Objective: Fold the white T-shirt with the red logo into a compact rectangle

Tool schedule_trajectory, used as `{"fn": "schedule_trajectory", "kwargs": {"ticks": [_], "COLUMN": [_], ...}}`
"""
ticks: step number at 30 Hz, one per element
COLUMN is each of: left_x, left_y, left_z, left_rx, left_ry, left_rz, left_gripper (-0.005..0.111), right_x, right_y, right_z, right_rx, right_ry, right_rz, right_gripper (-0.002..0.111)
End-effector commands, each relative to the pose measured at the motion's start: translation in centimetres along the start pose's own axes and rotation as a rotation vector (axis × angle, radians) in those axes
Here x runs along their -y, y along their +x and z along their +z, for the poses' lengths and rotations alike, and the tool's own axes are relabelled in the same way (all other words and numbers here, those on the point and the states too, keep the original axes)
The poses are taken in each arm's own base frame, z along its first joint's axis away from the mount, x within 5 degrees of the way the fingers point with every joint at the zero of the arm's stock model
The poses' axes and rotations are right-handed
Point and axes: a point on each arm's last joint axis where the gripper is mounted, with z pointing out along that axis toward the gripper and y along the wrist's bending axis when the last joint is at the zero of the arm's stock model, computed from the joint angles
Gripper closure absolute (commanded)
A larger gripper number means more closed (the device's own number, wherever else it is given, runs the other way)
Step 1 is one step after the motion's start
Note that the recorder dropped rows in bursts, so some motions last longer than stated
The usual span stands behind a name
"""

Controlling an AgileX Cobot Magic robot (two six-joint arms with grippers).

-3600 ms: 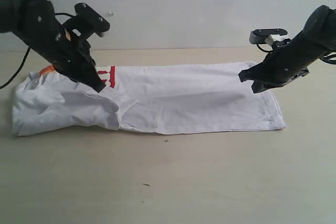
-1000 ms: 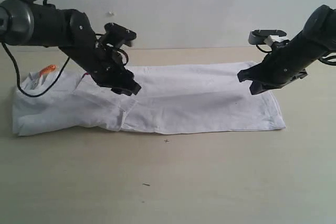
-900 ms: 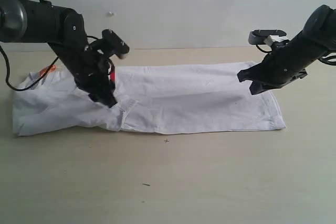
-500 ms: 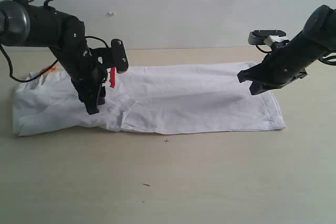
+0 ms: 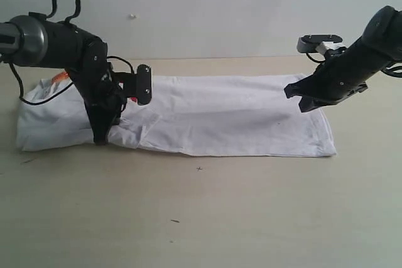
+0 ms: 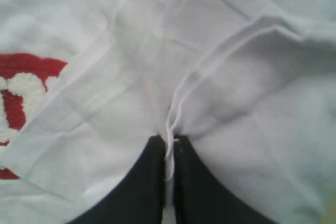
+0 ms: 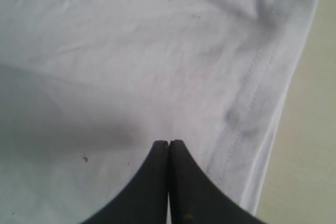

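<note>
Left pincer lowered, pinching hem, white T-shirt long, narrow, creased

White T-shirt: plain white, with grey shading in the creases. Red logo, left edge of the left wrist view: fuzzy red with puffy white letters; neck tag, upper left of the exterior view: orange. Left gripper and right gripper: matte black; table: light beige; wall: pale grey.
</note>
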Motion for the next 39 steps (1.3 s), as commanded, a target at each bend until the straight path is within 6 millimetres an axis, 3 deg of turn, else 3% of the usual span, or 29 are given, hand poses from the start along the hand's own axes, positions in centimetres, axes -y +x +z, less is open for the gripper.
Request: {"fn": "schedule_trajectory", "kwargs": {"ticks": [1,12,14,19,22,26,30,33,39], "left_x": [-1.0,-2.0,-2.5,-3.3,-3.2,-3.2,-3.1,-4.1,-6.7], "left_y": [-0.1,-0.6,-0.9,-1.6,-1.6,-1.1,-0.6,1.9,11.5], "left_z": [-2.0,-2.9,-3.0,-3.4,-3.3,-3.2,-3.1,-2.8,-3.0], "left_rx": [0.029,0.075,0.117,0.202,0.193,0.191,0.190,0.206,0.142], "left_ry": [-0.072,-0.168,-0.222,-0.314,-0.302,-0.287,-0.234,-0.229,-0.231], "left_rz": [0.020,0.035,0.006,-0.077,-0.077,-0.152,-0.403,-0.721,-1.276], "left_gripper": [0.106,0.106,0.101,0.068,0.056,0.054,0.054,0.057,0.058], "right_x": [0.0,0.0,0.0,0.0,0.0,-0.1,-0.1,-0.1,0.1], "right_y": [-0.2,-0.1,-0.1,-0.1,-0.1,0.0,0.0,-0.1,-0.2], "right_z": [-0.2,-0.2,-0.2,-0.2,-0.2,-0.2,-0.2,-0.2,-0.2], "right_rx": [0.015,0.012,0.012,0.008,0.008,0.003,-0.003,0.003,0.020], "right_ry": [0.007,0.005,0.005,0.003,0.003,-0.001,-0.004,0.000,0.010], "right_rz": [-0.010,-0.010,-0.010,-0.010,-0.010,-0.010,-0.010,0.000,0.047], "right_gripper": [0.108,0.108,0.108,0.108,0.108,0.108,0.108,0.102,0.082]}}
